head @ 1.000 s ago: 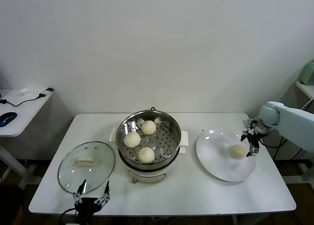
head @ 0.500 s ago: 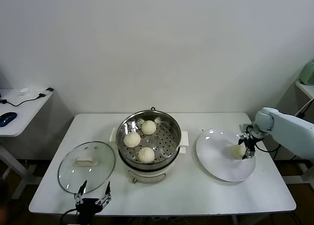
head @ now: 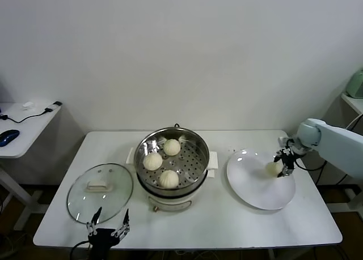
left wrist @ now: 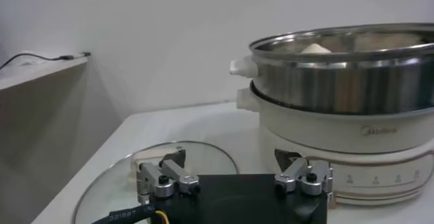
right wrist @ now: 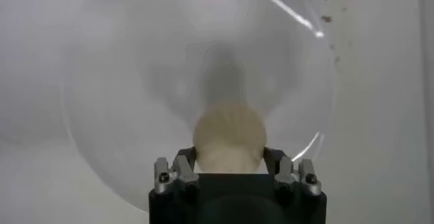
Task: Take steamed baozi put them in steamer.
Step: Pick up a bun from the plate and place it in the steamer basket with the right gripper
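Three baozi [head: 172, 147] [head: 152, 161] [head: 169, 179] lie on the perforated tray inside the steel steamer [head: 195, 144] at the table's middle. My right gripper [head: 282, 163] is shut on the fourth baozi [head: 274, 167] and holds it on the far right part of the white plate [head: 255, 189]. In the right wrist view the baozi [right wrist: 229, 132] sits between the fingers of the right gripper [right wrist: 229, 155], with its shadow on the plate [right wrist: 122, 110] below. My left gripper [head: 106, 223] is open and empty, parked at the table's front left edge; it also shows in the left wrist view [left wrist: 230, 157].
The glass lid [head: 100, 192] with a white handle lies flat left of the steamer, just beyond the left gripper. The steamer's cream base [left wrist: 339, 127] stands close in the left wrist view. A side desk [head: 22, 130] with a mouse is at far left.
My right gripper moved in from beside the baozi on the plate and shut on it. The left arm has not moved.
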`<state>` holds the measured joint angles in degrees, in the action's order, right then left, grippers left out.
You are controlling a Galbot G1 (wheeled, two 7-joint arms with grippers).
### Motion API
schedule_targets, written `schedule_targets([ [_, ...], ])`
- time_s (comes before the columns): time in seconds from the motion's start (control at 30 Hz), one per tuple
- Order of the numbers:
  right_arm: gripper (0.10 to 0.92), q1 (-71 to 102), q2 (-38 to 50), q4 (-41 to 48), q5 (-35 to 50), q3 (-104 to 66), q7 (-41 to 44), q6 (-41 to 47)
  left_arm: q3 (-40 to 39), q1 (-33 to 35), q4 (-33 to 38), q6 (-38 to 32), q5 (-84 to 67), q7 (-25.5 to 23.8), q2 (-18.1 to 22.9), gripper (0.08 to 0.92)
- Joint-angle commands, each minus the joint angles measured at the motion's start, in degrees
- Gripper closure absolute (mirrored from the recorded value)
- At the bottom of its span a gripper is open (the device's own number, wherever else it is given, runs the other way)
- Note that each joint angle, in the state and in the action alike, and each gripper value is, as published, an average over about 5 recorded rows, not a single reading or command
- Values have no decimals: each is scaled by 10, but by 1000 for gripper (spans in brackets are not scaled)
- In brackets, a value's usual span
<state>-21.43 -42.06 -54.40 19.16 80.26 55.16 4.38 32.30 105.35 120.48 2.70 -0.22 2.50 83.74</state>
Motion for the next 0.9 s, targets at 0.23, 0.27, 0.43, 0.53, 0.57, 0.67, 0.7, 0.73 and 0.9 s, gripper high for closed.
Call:
schedule_targets([
  [0.23, 364, -467, -77, -319, 351, 257, -56, 93, -5, 0, 15, 1, -1, 0, -10, 177],
  [0.27, 364, -481, -92, -333, 375, 256, -65, 102, -5, 0, 16, 1, -1, 1, -11, 177],
  [0.43, 364, -484, -159, -382, 447, 235, -118, 140, -7, 1, 23, 2, -2, 1, -15, 177],
  [0.53, 364, -452, -194, -396, 455, 233, -151, 157, -8, 2, 26, 2, -3, 2, -15, 177],
  [0.57, 364, -438, -203, -399, 454, 233, -160, 163, -8, 2, 28, 2, -3, 2, -15, 177],
  [0.67, 364, -381, -221, -402, 440, 227, -190, 183, -7, 5, 32, 3, -4, 2, -15, 177],
  [0.7, 364, -362, -223, -401, 433, 225, -199, 190, -7, 5, 34, 3, -4, 2, -15, 177],
  [0.73, 364, -343, -224, -400, 426, 223, -209, 197, -6, 6, 35, 4, -5, 2, -15, 177],
  [0.9, 364, -262, -222, -370, 383, 212, -251, 225, -4, 9, 41, 6, -6, 2, -12, 177],
])
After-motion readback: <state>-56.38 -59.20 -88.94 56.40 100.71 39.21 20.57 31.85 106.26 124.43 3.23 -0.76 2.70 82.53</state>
